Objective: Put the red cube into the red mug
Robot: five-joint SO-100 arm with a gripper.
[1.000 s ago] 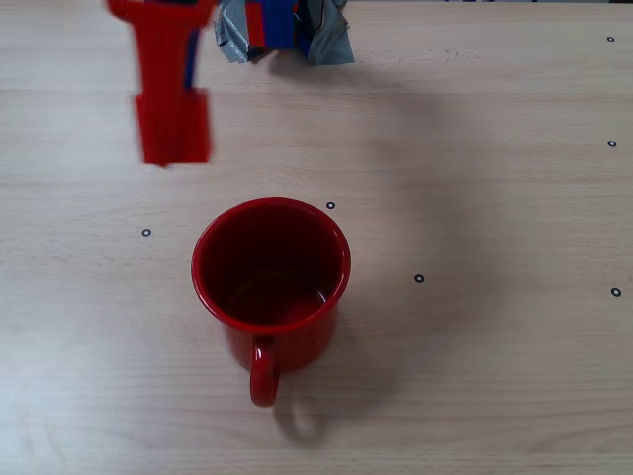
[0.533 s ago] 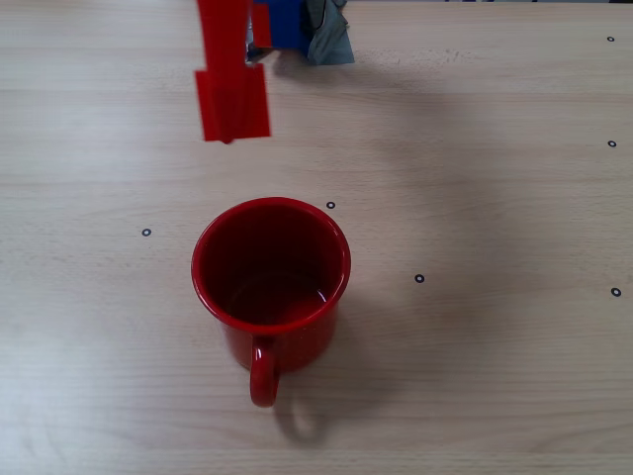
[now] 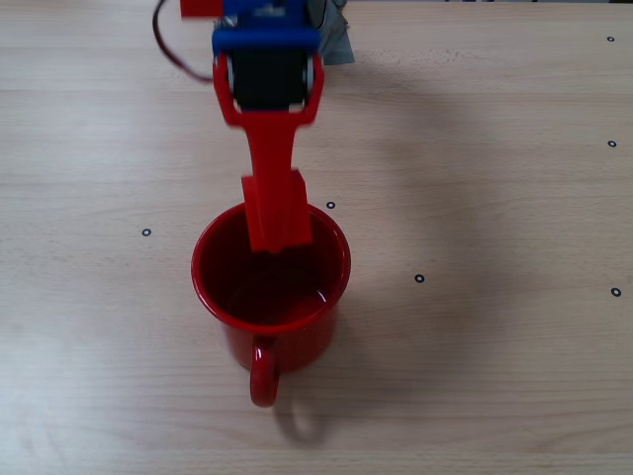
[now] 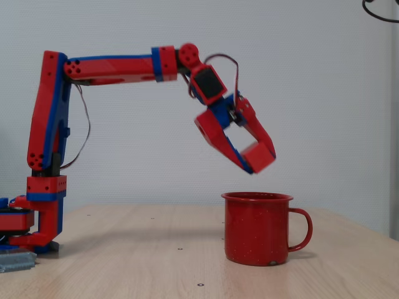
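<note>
Since a second ago the pincer [image 4: 257, 157] swung over the red mug [image 4: 257, 230], clamped on the red cube [image 4: 259, 157]. Cube sat above the rim; release remained.

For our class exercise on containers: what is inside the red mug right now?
The red mug shows a bare dark floor; its far inner wall hides behind the gripper, which holds the red cube above the rim.
</note>
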